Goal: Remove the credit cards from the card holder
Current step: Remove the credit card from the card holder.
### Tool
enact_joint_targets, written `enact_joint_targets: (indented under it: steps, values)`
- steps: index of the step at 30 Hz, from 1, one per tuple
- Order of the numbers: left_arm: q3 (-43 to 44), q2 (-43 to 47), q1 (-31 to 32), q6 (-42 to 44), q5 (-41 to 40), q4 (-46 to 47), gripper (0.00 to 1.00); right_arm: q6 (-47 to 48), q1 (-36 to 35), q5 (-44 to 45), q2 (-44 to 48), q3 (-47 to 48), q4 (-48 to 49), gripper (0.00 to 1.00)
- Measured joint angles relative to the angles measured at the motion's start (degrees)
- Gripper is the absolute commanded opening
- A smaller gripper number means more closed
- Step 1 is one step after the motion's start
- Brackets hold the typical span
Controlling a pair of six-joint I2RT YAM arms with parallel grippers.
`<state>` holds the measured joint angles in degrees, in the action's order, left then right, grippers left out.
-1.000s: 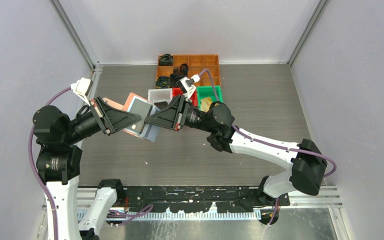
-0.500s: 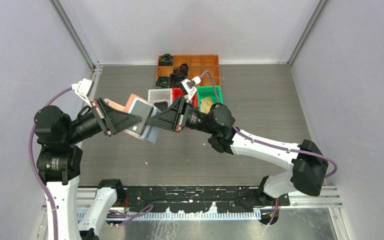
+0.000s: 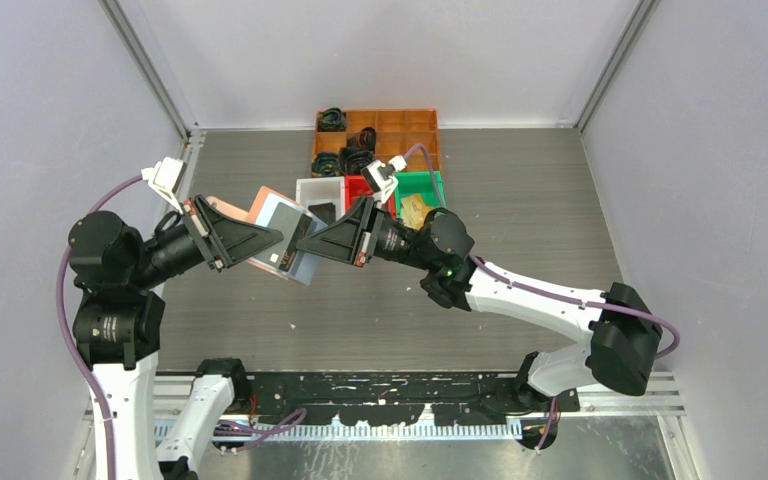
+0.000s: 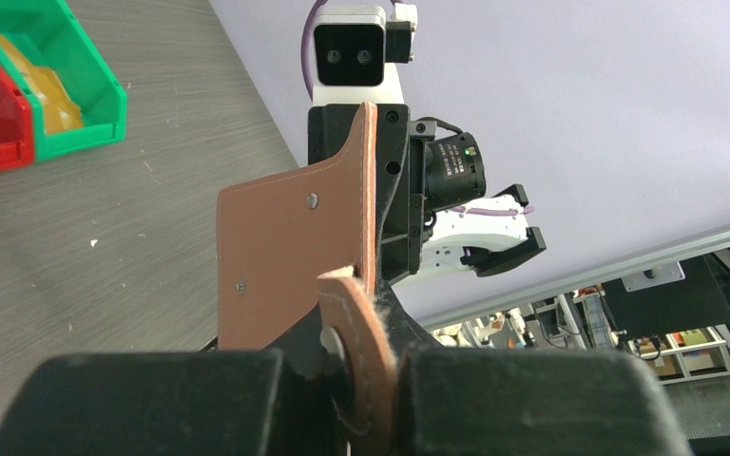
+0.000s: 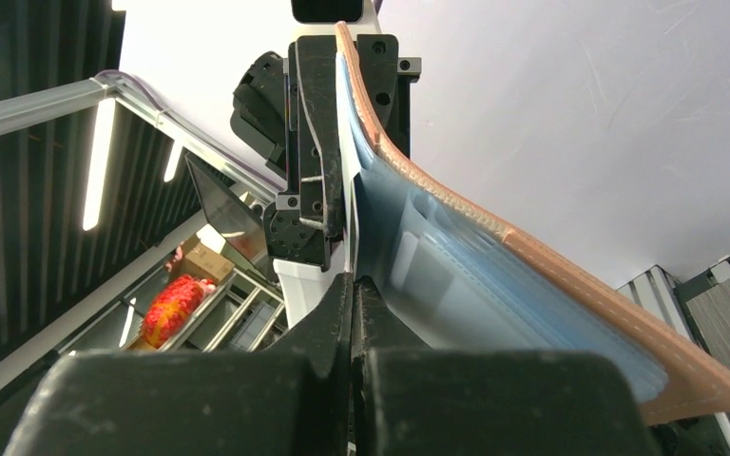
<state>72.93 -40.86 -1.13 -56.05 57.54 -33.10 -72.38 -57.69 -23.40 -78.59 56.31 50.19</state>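
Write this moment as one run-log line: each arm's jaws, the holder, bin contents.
left gripper: shut on card holder | right gripper: shut at pocket edge, card unseen | holder: held off table | green bin: orange-yellow crumpled item

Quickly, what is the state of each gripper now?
Left gripper: shut on the card holder.
Right gripper: shut; what it pinches cannot be told.

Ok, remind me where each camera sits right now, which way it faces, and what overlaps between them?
Top external: above and behind the bases, looking down on the table; both arms show, meeting at the card holder held off the table.
Left wrist: on the left arm, looking along the left gripper, shut on the holder's strap tab, at the right arm's camera.
Right wrist: on the right arm, looking along the right gripper, jaws shut at the holder's blue pocket edge, at the left arm.
Shared: the card holder shows in all three views.
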Motion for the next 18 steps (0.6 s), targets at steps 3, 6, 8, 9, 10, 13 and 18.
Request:
enact_joint_targets:
  steps: [3, 6, 8, 9, 10, 13, 18]
  values:
    - [0.02, 0.02, 0.00, 0.85, -0.15, -0.26, 0.00, 0.11, 0.00, 0.02, 0.00, -0.02, -0.15, 0.26]
    - [0.22, 0.09, 0.00, 1.64, -0.76, -0.28, 0.00, -0.39, -0.07, 0.15, -0.07, -0.09, -0.33, 0.34]
    - [0.24, 0.24, -0.02, 2.43, -1.05, -0.44, 0.00, -0.79, -0.11, 0.24, -0.22, -0.09, 0.22, 0.34]
    - [0.24, 0.33, -0.02, 2.60, -1.07, -0.48, 0.00, -1.11, -0.11, 0.22, -0.46, -0.04, 0.70, 0.33]
    - [0.24, 0.42, -0.02, 2.80, -1.16, -0.61, 0.00, -1.46, -0.11, 0.22, -0.87, 0.17, 1.20, 0.33]
    - [0.24, 0.52, -0.02, 3.65, -1.44, -1.03, 0.00, -2.43, -0.11, 0.17, -2.23, 0.83, 2.36, 0.30]
    - [0.26, 0.57, -0.02, 4.63, -1.64, -1.68, 0.00, -3.74, -0.11, 0.17, -3.61, 1.38, 3.39, 0.14]
